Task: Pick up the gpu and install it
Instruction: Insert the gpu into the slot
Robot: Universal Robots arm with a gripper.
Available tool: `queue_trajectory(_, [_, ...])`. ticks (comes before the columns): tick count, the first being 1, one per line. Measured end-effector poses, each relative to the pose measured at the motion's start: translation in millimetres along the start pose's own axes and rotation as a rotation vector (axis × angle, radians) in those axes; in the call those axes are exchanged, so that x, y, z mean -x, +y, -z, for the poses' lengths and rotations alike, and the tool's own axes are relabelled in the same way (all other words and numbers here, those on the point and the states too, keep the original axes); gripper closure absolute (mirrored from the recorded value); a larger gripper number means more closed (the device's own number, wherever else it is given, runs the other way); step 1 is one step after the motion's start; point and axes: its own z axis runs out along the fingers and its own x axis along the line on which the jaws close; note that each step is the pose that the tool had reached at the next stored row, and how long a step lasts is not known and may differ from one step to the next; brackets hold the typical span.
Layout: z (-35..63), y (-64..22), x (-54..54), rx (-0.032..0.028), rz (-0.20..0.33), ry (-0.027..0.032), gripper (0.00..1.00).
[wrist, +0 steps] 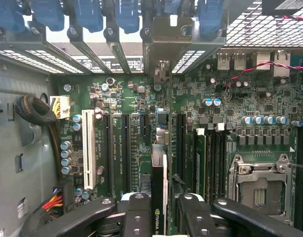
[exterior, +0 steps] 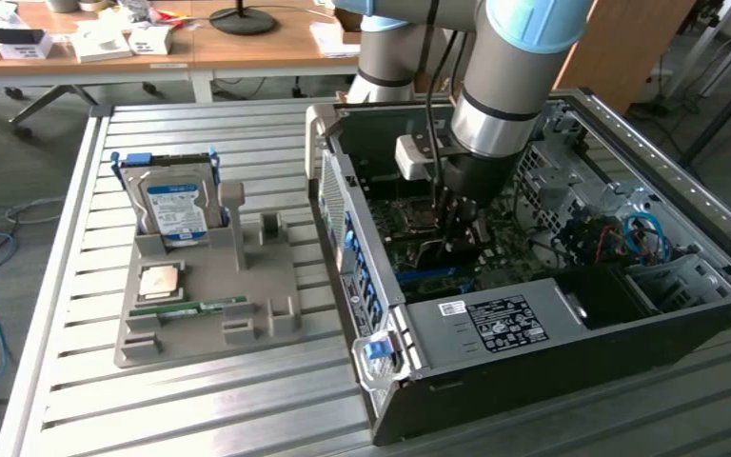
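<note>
In the wrist view the gpu (wrist: 158,190) is edge-on, a thin dark card with a green logo, running away from the camera over the green motherboard (wrist: 136,103). Its silvery bracket (wrist: 165,37) sits among the blue-tabbed slot covers at the case's rear wall. My gripper (wrist: 159,217) is shut on the card, with one black finger (wrist: 134,212) on each side. The card stands just beside a long black expansion slot (wrist: 180,143); whether it touches the slot I cannot tell. In the exterior view the gripper (exterior: 459,228) is deep inside the open computer case (exterior: 556,314).
A grey fixture (exterior: 201,314) on the slatted table carries the hard drive (exterior: 175,205), a processor chip (exterior: 160,282) and a green memory stick (exterior: 187,307). Inside the case are a white slot (wrist: 88,148), the processor socket (wrist: 260,187) and a braided cable (wrist: 38,111).
</note>
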Motion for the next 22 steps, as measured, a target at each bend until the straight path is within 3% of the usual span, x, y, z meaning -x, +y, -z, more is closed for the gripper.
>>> queue_trajectory(22, [-1.6,2.4,-0.1,-0.0060,0.003,-0.0003,0.74])
